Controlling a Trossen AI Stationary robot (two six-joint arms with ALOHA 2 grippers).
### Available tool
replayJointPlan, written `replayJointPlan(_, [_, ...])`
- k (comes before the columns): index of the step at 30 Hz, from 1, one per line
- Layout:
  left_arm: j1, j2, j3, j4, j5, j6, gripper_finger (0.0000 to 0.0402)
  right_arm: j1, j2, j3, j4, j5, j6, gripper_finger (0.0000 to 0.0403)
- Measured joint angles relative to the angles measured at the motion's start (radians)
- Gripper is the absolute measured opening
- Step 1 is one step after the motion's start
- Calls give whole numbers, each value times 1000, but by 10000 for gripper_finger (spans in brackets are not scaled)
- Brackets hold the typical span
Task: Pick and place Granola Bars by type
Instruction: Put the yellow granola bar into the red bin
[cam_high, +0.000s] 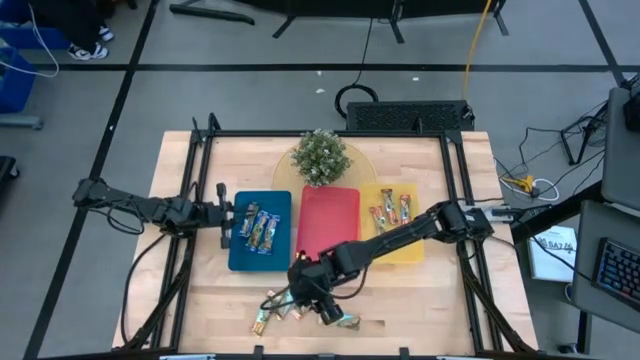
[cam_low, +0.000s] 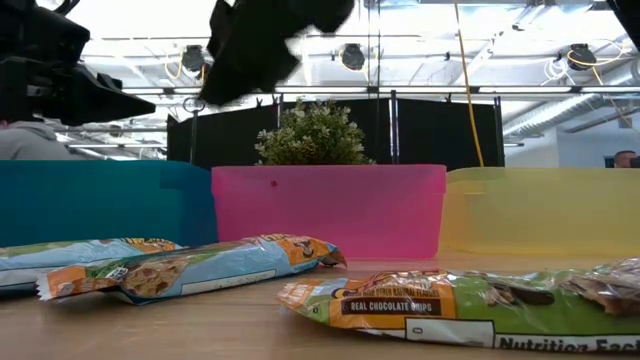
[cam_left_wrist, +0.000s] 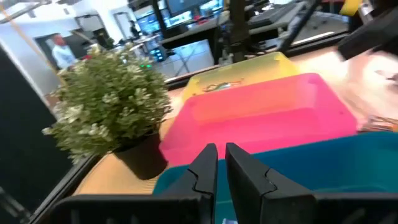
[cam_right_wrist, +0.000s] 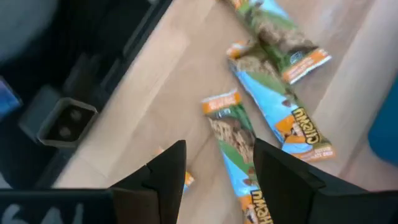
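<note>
1. Right end effector (cam_right_wrist: 214, 168), fingers spread and empty, hovers over loose bars (cam_right_wrist: 239, 140) on the counter (cam_high: 420, 300).
2. Left end effector (cam_left_wrist: 221, 165), nearly pressed together, waits at the blue tray (cam_high: 240, 255).
3. Step: picking. Next: descend, pinch one bar.

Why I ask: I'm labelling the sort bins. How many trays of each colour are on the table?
Blue tray: 1
Red tray: 1
Yellow tray: 1
Total: 3 trays
</note>
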Motion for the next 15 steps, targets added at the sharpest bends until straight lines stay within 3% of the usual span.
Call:
replayJointPlan(7, [0,5,0,-2,19,19,42,25,-4,-121,108,89,-165,175])
replayJointPlan(12, [0,5,0,-3,19,44,42,37,-1,-205,202,275,-270,174])
replayJointPlan(15, [0,5,0,-4,18,68,42,32,-2,-227,224,274,-265,172])
